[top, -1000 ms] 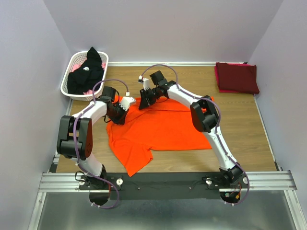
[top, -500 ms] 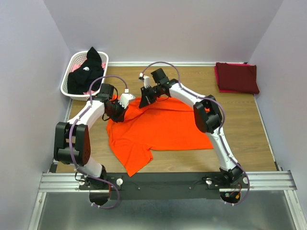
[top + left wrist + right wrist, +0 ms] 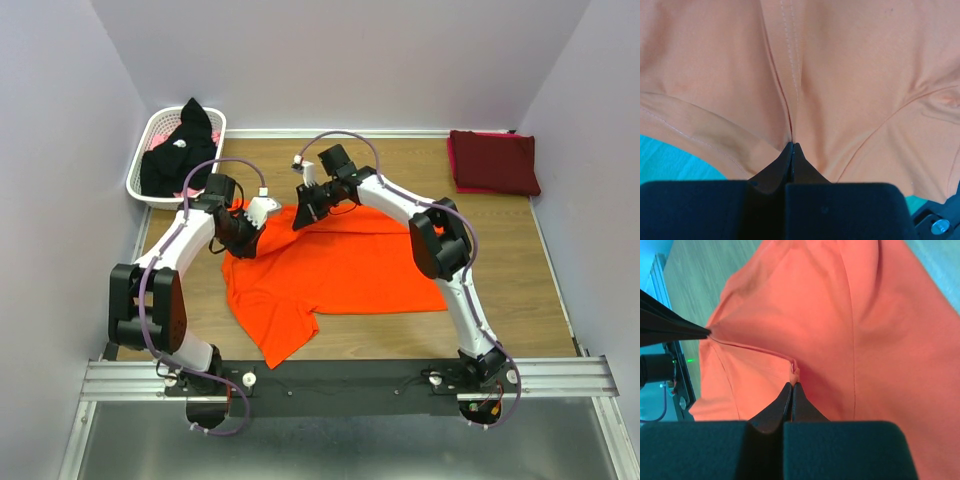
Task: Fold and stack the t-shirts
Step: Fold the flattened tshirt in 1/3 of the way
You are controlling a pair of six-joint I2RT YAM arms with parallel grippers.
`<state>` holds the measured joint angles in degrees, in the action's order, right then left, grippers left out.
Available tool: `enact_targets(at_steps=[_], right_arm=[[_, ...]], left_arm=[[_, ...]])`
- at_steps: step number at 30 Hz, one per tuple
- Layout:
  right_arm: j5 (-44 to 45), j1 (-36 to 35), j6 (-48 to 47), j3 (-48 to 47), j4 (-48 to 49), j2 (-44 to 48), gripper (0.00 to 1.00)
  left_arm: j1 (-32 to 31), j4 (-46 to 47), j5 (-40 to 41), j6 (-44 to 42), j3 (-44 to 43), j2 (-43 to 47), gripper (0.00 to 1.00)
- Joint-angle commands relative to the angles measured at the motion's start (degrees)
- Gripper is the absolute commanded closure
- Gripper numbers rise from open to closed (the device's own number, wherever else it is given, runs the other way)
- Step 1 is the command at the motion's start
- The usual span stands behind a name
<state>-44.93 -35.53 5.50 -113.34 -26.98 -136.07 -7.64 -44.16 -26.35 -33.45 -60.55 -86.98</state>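
Pinching orange t-shirt (image 3: 340, 265), left gripper (image 3: 791, 146), right gripper (image 3: 791, 385)

**Orange owns the middle**

Here's the orange t-shirt (image 3: 340, 270), bright and plain, no print, with stitching up close in a paler, whitish thread. Beneath it sits the light brown wood-grain tabletop (image 3: 400, 165). At the far right is the maroon t-shirt (image 3: 493, 162), deep and solid. At the far left, the black t-shirt (image 3: 178, 155) lies in a white slotted basket (image 3: 136, 178) (a small white mark shows on the black). The left claw (image 3: 791, 146) and right claw (image 3: 791, 385) are both matte black, on white-and-black arms (image 3: 392, 198) with purple cables (image 3: 338, 133).
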Motion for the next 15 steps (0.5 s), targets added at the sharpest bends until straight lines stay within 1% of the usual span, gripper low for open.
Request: enact_targets(at_steps=[1, 15], right_arm=[[-2.1, -0.5, -1.2, 2.2, 0.2, 3.2, 1.0], [-2.7, -0.5, -1.8, 5.5, 0.3, 3.1, 0.99]], left_arm=[[0.0, -3.9, -1.2, -1.6, -2.0, 2.0, 1.0], [-0.3, -2.9, -1.2, -2.6, 1.3, -1.2, 1.0]])
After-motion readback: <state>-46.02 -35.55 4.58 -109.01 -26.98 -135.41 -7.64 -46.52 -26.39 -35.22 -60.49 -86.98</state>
